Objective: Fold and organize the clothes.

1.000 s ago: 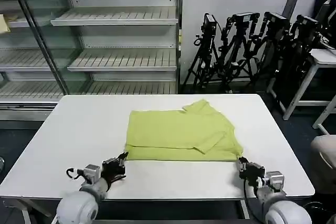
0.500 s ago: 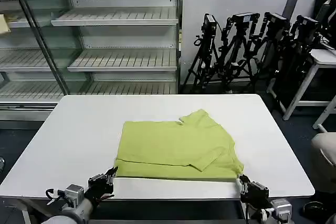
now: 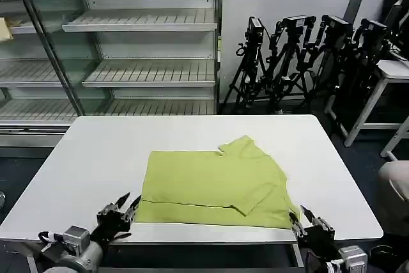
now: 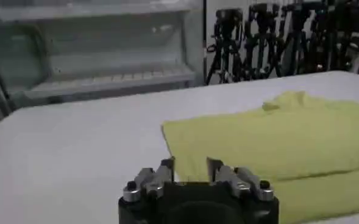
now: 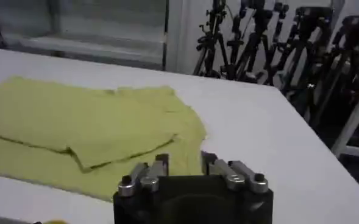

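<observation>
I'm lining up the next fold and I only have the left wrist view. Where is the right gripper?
Observer: In the head view the right gripper sits at the near right corner of the T-shirt, jaws open with nothing between them.
Operator: Is the shirt folded over anywhere on that side?
Observer: Yes, a sleeve lies folded in over the body near the right edge.
Operator: And where is my left gripper relative to the whole shirt?
Observer: The left gripper is just off the near left corner, over the bare table, jaws open.
</observation>
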Motion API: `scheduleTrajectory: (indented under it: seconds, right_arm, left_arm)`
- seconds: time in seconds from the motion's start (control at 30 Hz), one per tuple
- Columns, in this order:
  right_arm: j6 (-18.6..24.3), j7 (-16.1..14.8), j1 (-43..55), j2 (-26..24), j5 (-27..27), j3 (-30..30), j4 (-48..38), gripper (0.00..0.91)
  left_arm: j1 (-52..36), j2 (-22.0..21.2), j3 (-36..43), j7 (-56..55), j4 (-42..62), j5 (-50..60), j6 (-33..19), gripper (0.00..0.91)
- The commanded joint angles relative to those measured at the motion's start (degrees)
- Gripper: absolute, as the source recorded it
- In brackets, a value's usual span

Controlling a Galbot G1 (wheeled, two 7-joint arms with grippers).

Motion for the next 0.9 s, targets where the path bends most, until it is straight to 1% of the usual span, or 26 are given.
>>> scheduleTrajectory:
  seconds: [0.03,0.07,0.1,0.17,0.33,0.47,0.5,0.63,0.73,0.9]
  right_arm:
    - [-1.9,5.02,32.99,0.36,2.27,-13.6,-19.91,0.907]
    - [-1.89,5.35,34.95,0.58,2.9,-14.23,-21.67,0.907]
    - [-1.88,5.84,37.04,0.89,3.39,-15.24,-24.4,0.907]
    - [-1.93,6.07,40.37,1.56,4.56,-16.69,-27.73,0.907]
    - [-1.91,6.71,46.79,4.16,5.67,-20.27,-37.77,0.907]
    - [-1.9,6.98,50.42,6.58,5.96,-21.54,-43.84,0.907]
    - [-1.9,6.98,50.77,6.88,5.98,-21.66,-44.49,0.907]
    - [-1.9,7.27,54.88,9.37,5.95,-22.54,-52.43,0.907]
    - [-1.9,7.81,56.75,10.83,5.97,-22.41,-56.07,0.907]
    - [-1.9,7.68,57.08,11.07,5.9,-22.67,-58.35,0.907]
  left_arm:
    - [-14.84,1.53,4.8,0.09,7.5,-0.81,-1.12,0.907]
    - [-18.22,2.27,6.25,0.16,11.19,-1.08,-0.45,0.907]
    - [-20.11,2.45,6.93,0.17,11.64,-1.13,-0.21,0.907]
    - [-23.47,2.2,8.77,-0.79,18.21,-0.52,-0.15,0.907]
    - [-30.5,2.08,11.47,-1.09,24.99,-2.28,1.32,0.907]
    - [-36.09,2.75,14.43,-1.6,31.39,-4.33,3.01,0.907]
    - [-36.9,2.82,14.63,-1.62,32.34,-5.1,3.41,0.907]
    - [-39.87,2.87,16.34,-1.67,36.52,-6.15,3.44,0.907]
    - [-41.11,2.46,16.96,-1.14,39.23,-6.52,3.44,0.907]
    - [-42.65,1.1,18.69,-0.07,42.52,-6.08,3.42,0.907]
